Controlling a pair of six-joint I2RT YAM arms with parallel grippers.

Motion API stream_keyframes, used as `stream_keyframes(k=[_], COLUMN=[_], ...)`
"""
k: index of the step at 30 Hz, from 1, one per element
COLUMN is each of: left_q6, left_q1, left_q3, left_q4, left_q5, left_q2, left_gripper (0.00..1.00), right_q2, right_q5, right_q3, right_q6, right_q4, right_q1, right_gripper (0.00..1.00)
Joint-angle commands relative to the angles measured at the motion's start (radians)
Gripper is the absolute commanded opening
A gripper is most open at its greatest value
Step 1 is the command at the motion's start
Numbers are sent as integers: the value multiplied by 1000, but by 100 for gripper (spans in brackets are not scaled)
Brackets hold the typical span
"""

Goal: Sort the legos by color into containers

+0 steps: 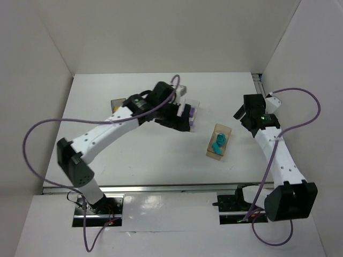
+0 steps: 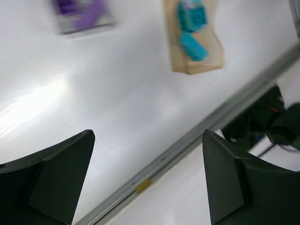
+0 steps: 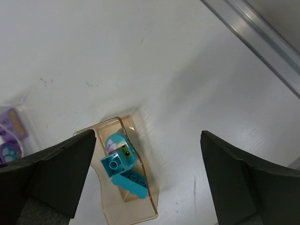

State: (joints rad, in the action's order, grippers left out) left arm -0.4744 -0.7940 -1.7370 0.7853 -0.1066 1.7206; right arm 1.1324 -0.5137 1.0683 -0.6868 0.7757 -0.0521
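Observation:
The amber bin (image 1: 218, 142) lies right of centre and holds teal legos (image 1: 218, 143); it also shows in the right wrist view (image 3: 140, 206) with the teal legos (image 3: 123, 168) inside, and in the left wrist view (image 2: 211, 56). The clear bin (image 1: 193, 113) holds purple legos (image 1: 189, 111), blurred in the left wrist view (image 2: 82, 11). The dark grey bin (image 1: 118, 103) is partly hidden behind my left arm. My left gripper (image 1: 179, 119) is open and empty beside the clear bin. My right gripper (image 1: 239, 113) is open and empty, up and to the right of the amber bin.
White walls close in the table at the back and on both sides. A metal rail (image 1: 161, 188) runs along the near edge and shows in the left wrist view (image 2: 187, 140). A purple cable (image 1: 37, 134) loops off the left arm.

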Motion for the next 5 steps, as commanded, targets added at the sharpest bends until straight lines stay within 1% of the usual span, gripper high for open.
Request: stream_keyframes(k=[1, 3, 4, 5], left_q6=[-12, -1, -1, 11], left_q1=[94, 157, 174, 194], left_q3=[111, 161, 162, 174], left_q4=[74, 74, 74, 74], left_q5=[223, 237, 255, 255], left_q2=[-169, -242, -295, -317], left_gripper=[99, 99, 99, 99], right_q2=[39, 52, 52, 37], right_q5=[12, 29, 43, 55], right_q3=[36, 22, 12, 1], right_q6=[6, 15, 26, 36], right_q4=[7, -13, -30, -62], right_q1=[8, 8, 18, 18], right_gripper=[100, 100, 100, 100])
